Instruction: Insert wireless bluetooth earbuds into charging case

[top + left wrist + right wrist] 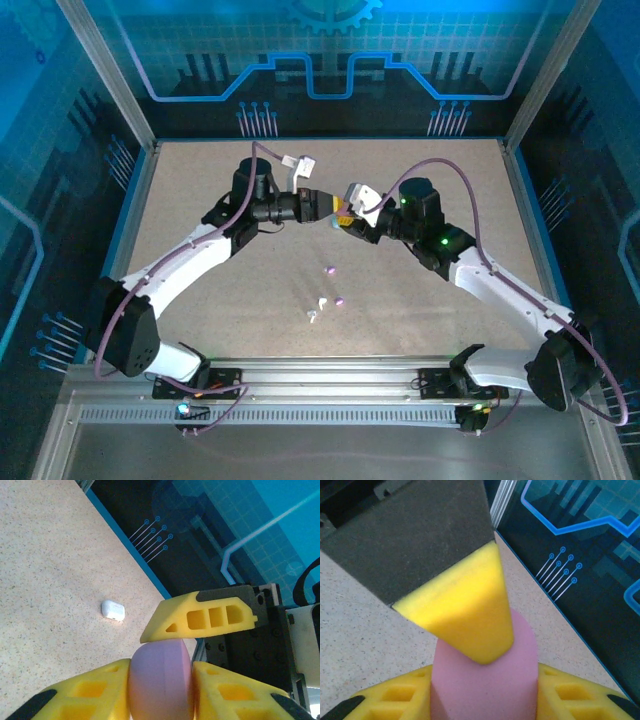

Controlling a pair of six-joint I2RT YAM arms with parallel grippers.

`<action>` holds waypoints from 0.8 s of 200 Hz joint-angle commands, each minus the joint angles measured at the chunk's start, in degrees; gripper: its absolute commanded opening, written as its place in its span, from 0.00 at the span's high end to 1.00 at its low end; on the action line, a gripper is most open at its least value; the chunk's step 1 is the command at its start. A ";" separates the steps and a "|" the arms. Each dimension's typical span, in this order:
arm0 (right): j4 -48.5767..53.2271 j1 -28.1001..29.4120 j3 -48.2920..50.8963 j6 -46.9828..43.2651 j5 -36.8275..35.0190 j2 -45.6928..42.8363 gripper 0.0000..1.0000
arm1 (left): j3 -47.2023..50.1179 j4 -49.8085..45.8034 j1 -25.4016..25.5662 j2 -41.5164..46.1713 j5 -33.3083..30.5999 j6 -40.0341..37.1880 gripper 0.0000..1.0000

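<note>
Table (200, 220): one speckled beige top, with blue printed walls on the left, far and right sides.

Arms: two. The left arm (190, 255) and right arm (500, 285) both reach in and meet over the far middle of the table.

Left gripper (161, 685): its two yellow fingers (85, 690) are pressed against either side of the pink case (160, 665), pinching it above the table.

Right gripper (485, 695): its yellow fingers flank the same pink case from the opposite side and touch it left and right, so both grippers grip the one case. In the left wrist view one right finger lies across the top of the case. In the right wrist view one left finger covers its upper face. I cannot tell whether the lid is up or down.

Cases: three counted. The pink one is held. A light blue one lies below the grippers. One white case (113, 610) lies flat on the table, apart from the grippers, near the blue wall edge.

Earbuds: four counted, all loose on the table, near of the grippers and well apart from the pink case.
- One purple earbud (329, 269) lies farthest.
- A second purple earbud (339, 301) lies nearer.
- A white earbud (322, 302) lies just left of the second purple one.
- Another white earbud (313, 316) is nearest.

Apart from the light blue case, nothing lies between the four earbuds and the grippers.
</note>
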State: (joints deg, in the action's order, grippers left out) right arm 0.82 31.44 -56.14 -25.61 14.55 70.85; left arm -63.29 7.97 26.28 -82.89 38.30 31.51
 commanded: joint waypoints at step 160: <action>-19.46 -3.73 9.88 4.69 6.99 -6.06 0.42 | 5.98 15.06 0.45 4.73 -1.91 18.60 0.89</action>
State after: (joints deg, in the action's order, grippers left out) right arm -12.88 28.77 -46.04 -23.86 18.33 65.80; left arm -58.00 20.10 26.44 -80.53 37.15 48.42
